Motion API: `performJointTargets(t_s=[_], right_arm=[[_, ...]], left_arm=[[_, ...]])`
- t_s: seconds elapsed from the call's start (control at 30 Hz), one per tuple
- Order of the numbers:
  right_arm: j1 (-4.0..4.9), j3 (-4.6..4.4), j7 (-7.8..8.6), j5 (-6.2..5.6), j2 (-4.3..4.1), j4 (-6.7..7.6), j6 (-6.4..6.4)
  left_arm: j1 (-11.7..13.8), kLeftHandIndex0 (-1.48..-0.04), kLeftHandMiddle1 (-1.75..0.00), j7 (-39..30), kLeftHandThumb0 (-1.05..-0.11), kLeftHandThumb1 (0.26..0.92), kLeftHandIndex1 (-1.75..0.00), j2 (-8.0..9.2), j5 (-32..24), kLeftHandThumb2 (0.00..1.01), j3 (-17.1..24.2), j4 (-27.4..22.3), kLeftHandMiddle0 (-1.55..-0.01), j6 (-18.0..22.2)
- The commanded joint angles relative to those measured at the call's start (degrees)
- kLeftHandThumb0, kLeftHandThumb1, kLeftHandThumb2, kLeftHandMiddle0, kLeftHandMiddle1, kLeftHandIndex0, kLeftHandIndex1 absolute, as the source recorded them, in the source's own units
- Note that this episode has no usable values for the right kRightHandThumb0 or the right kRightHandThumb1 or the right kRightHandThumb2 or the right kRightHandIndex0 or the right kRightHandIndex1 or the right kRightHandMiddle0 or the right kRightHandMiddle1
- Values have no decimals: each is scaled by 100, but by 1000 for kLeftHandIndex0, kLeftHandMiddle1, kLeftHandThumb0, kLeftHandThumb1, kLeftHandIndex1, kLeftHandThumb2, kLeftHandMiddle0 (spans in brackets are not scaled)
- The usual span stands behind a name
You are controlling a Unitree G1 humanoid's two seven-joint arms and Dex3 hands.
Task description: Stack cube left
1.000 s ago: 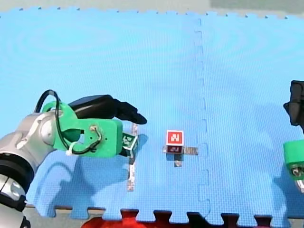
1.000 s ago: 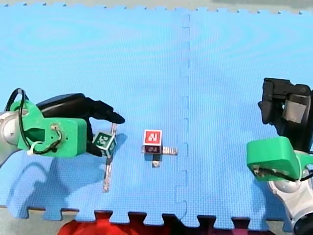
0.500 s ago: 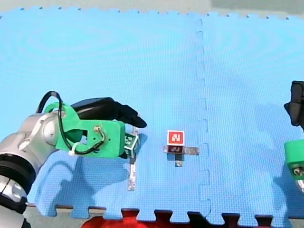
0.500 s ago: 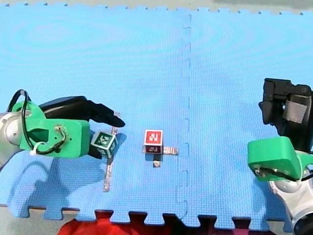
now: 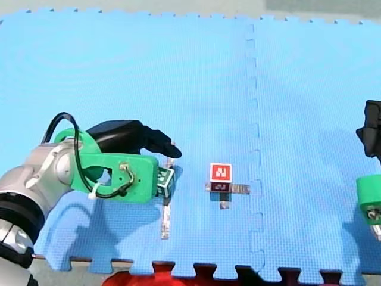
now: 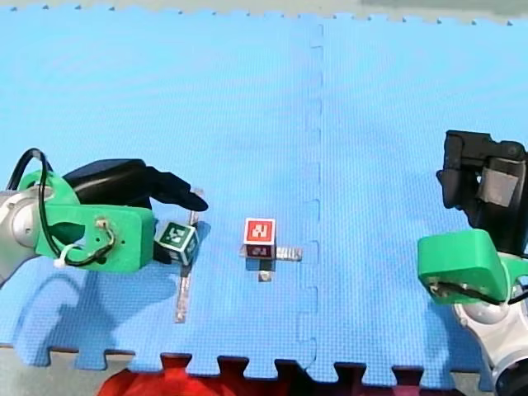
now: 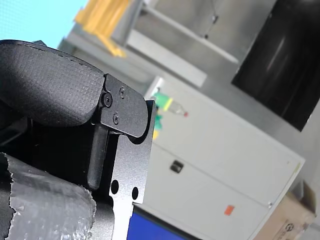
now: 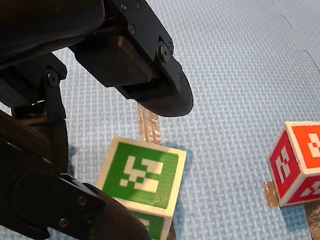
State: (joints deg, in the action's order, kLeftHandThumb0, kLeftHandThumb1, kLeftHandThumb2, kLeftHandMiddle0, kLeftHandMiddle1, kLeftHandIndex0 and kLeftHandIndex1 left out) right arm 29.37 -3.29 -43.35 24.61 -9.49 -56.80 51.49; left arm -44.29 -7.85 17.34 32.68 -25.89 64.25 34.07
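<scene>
While the green cube point(image 6: 177, 239) sits on the blue mat point(image 6: 247, 99) at the red cube's point(image 6: 258, 237) 9 o'clock, near but apart from it, the left hand point(image 6: 136, 183) is set about it from 9 o'clock, unclosed and gripping nothing. In the second wrist view a gap is seen between one finger point(image 8: 150, 75) and the cube; the thumb point(image 8: 100, 215) possibly touches its lower edge. The right hand point(image 6: 481, 186) is seen at the mat's 3 o'clock edge, empty; its state cannot be told.

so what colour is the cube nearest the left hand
Green cube, white pixel pattern; best in second wrist view.
</scene>
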Motion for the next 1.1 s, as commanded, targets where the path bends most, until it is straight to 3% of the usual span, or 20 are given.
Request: performJointTargets(t_s=[0.0, 0.13, 0.27, 0.53, 0.7, 0.73, 0.83, 0.9, 1.03, 1.07], right_arm=[[11, 11, -14, -13, -34, -22, -12], [10, 12, -9, -15, -38, -13, 3], [0, 13, -1, -19, -46, -7, 21], [-1, 25, 44, -48, -63, -4, 49], [3, 37, 65, -64, -71, 9, 47], [2, 43, 74, -71, -75, 12, 51], [0, 61, 95, -90, -89, 29, 57], [-4, 69, 95, -90, -95, 44, 57], [-9, 91, 110, -101, -110, 70, 60], [-12, 95, 111, -102, -110, 77, 63]], left_arm=[[-10, -779, -514, 83, -735, 700, -8, 19, 56, 1, -50, 42, -763, 21], [-35, -850, -310, 159, -767, 708, -11, 22, 106, 1, -87, 38, -874, -1], [-45, -864, -237, 199, -780, 710, -5, 6, 106, 1, -98, 55, -919, -16], [-35, -869, -157, 242, -793, 711, -3, -14, 14, 0, -46, 87, -943, 46], [-52, -969, -132, 188, -783, 707, -31, -30, -21, 0, -18, 80, -1005, -18], [-56, -1026, -152, 173, -743, 698, -46, -35, -26, 1, -15, 75, -1067, -31], [-50, -1314, -337, 227, -438, 714, -60, -30, -35, 2, -12, 45, -1239, 85], [-47, -1393, -586, 256, -434, 748, -21, -21, -60, 4, 5, 49, -1211, 199], [-68, -1383, -709, 287, -445, 758, -1, -15, -57, 1, 16, 70, -1175, 255], [-68, -1373, -833, 322, -448, 758, -2, -10, -36, 1, 6, 71, -1129, 264]])
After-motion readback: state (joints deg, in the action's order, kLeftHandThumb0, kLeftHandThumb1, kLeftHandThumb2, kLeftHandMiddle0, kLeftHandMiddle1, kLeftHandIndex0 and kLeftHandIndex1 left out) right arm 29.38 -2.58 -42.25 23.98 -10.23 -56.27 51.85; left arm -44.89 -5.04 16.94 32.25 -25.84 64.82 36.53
